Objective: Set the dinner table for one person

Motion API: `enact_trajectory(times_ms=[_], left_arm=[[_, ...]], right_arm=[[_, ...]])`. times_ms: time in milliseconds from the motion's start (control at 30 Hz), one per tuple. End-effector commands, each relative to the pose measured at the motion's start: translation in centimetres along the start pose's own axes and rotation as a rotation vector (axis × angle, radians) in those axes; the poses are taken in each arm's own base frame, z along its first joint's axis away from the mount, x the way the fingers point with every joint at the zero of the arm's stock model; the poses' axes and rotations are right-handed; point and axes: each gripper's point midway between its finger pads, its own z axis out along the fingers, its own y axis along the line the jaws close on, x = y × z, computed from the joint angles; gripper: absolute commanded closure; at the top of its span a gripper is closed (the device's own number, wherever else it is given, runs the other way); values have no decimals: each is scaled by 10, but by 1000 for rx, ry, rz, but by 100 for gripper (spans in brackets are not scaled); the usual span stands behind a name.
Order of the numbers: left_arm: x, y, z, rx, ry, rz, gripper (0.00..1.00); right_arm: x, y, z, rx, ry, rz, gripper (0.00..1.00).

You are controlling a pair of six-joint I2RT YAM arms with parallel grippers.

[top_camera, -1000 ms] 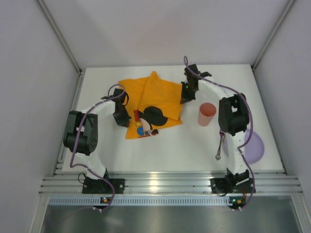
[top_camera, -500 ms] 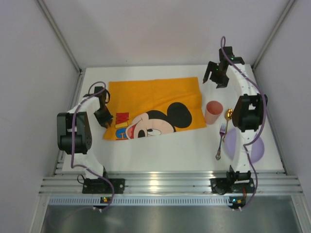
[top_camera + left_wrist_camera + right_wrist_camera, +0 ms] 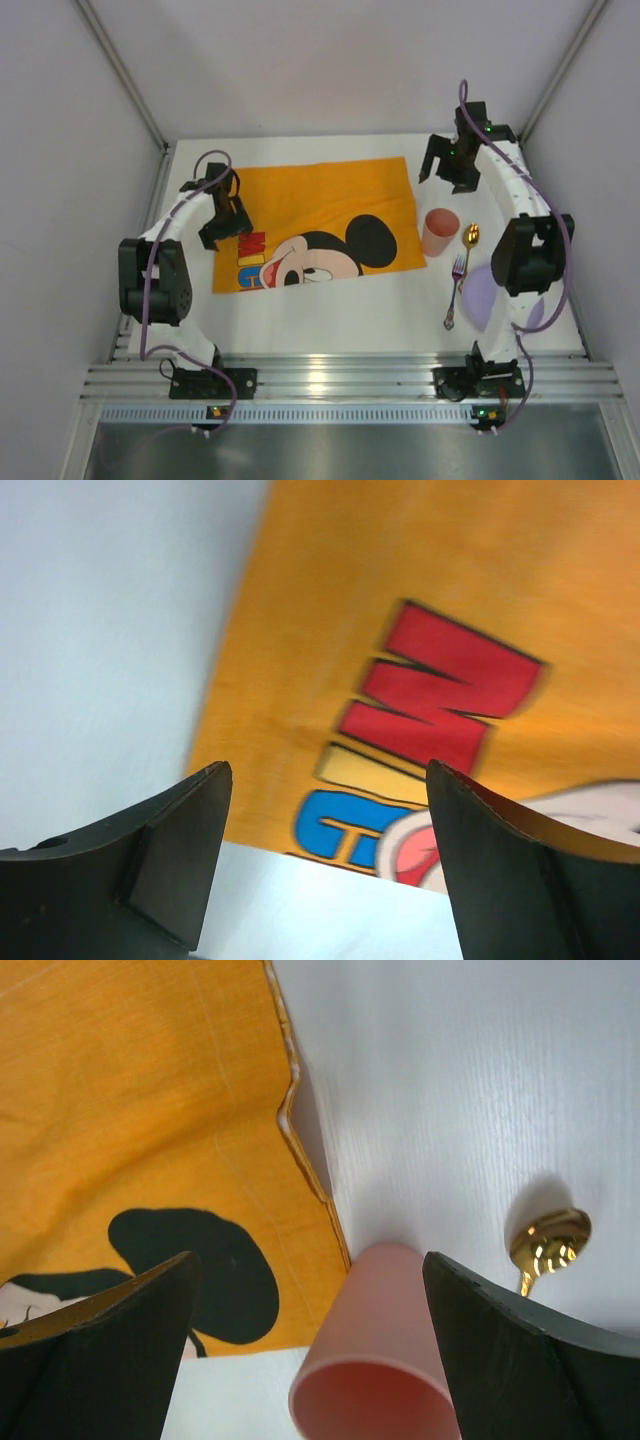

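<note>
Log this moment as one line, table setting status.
placemat: spread on dinner table | left gripper: open, over placemat's left edge | right gripper: open, empty, beyond cup | spoon, fork, plate: right of placemat

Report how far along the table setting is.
Done: the orange placemat lies spread out on the white table. In hand: nothing; the left gripper and right gripper hover near its edges, jaws open and empty. Left: the pink cup, gold spoon, fork and purple plate, partly under the right arm, all sit right of the placemat, none on it yet.
</note>
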Motion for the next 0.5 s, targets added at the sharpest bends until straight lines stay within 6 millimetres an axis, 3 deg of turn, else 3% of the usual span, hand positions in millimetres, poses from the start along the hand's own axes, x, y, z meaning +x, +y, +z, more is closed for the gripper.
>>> enact_trajectory(times_ms=[0,33,67,100,133,167,233,267,333,367,400,467], left_arm=[[-25,-63,-37,139,-139,87,17],[-17,-86,-43,166,-148,142,17],[-21,-106,-53,198,-174,163,17],[-14,-121,-47,201,-153,188,17],[2,-143,-51,227,-136,238,18],[2,-161,-60,256,-150,249,19],[31,-192,-56,287,-106,304,20],[35,-205,-61,307,-110,320,20],[63,-228,-59,331,-82,372,20],[69,-242,-64,367,-79,385,20],[80,-251,-58,371,-57,399,20],[100,-278,-66,427,-47,441,21]], right_arm=[[-17,-2,-91,-36,-200,13,6],[-15,-6,-98,-35,-211,31,6],[-12,-9,-104,-32,-221,37,6],[-2,-14,-115,-33,-230,45,5],[2,-18,-119,-30,-232,56,5],[15,-23,-116,-21,-208,57,5],[28,-30,-131,-10,-221,69,5],[44,-37,-126,9,-186,76,6],[57,-49,-134,44,-198,89,7],[72,-57,-126,68,-166,92,8],[77,-62,-129,84,-177,95,9],[91,-70,-119,106,-149,93,11]])
